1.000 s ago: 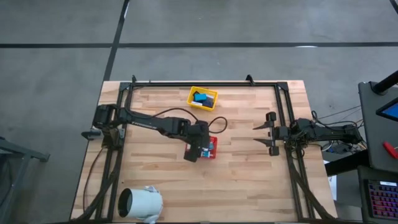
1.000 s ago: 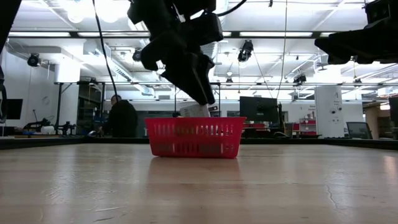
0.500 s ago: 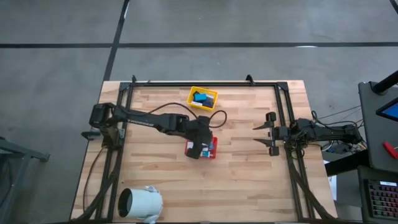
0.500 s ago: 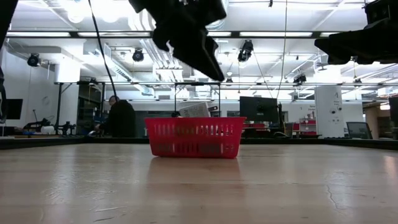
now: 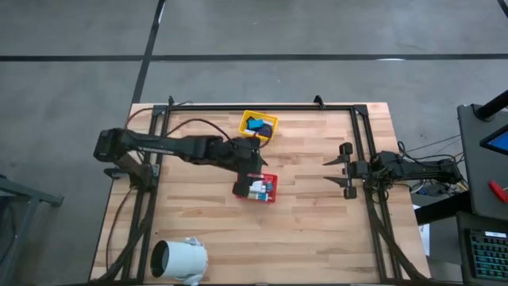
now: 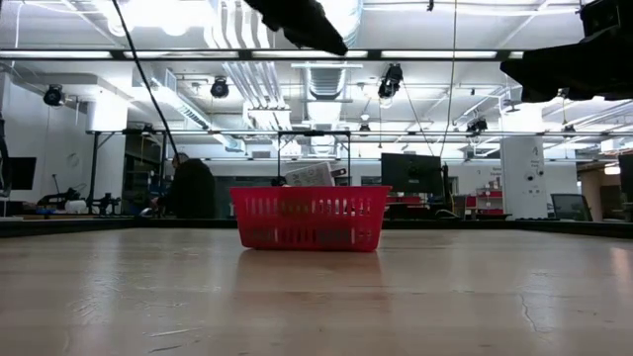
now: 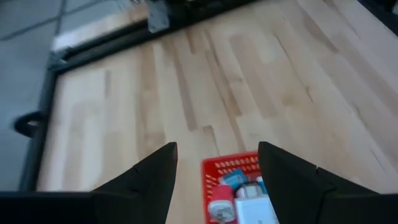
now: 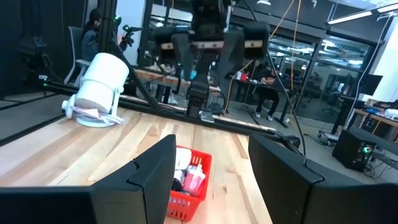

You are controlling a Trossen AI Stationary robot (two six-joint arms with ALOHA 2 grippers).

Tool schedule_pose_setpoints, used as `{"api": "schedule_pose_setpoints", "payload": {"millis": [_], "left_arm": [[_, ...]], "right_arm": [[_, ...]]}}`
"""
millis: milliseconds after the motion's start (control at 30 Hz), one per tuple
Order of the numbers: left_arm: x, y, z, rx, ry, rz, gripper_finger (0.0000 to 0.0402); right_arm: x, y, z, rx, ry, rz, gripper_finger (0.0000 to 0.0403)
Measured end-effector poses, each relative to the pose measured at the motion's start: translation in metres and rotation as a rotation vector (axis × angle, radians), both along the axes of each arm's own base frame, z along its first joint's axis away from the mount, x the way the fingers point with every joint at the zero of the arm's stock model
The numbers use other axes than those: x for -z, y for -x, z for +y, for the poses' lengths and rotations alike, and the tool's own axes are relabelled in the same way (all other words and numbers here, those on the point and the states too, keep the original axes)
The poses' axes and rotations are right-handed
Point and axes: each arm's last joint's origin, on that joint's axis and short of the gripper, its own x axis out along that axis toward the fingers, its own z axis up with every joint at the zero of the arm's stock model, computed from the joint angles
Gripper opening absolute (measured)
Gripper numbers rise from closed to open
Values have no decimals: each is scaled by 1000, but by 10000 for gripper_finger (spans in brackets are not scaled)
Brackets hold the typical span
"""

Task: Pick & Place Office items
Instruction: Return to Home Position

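On the wooden counter [image 5: 317, 230], the red bin [image 6: 309, 220] holds office items [image 5: 258, 189]. The left gripper [image 7: 217, 148] hangs high above it, spread wide and empty. The right gripper [image 5: 340, 171] waits at the counter's right side, likewise spread and empty.

Mid-table [image 5: 317, 222]: middle tray [image 5: 274, 176], office items [image 5: 259, 188] inside. Behind it, at the far edge: rear tray [image 5: 245, 119], further pieces [image 5: 255, 124] inside. Near left corner: cylinder [image 5: 178, 260]. Above the middle tray: left gripper [image 7: 217, 147]. At the right edge, well apart: right gripper [image 5: 325, 171].
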Motion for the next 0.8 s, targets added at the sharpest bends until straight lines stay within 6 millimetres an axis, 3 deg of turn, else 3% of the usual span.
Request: {"api": "schedule_pose_setpoints", "payload": {"millis": [233,500,800], "left_arm": [[-32,23,4,-134,48,-92,225],[-60,73,3,-100,116,-239,226],[-55,130,4,-93,142,-340,226]], "right_arm": [[0,0,0,-1,-4,-4,201],[0,0,0,-2,-11,-2,201],[0,0,0,-3,-12,-3,201]]}}
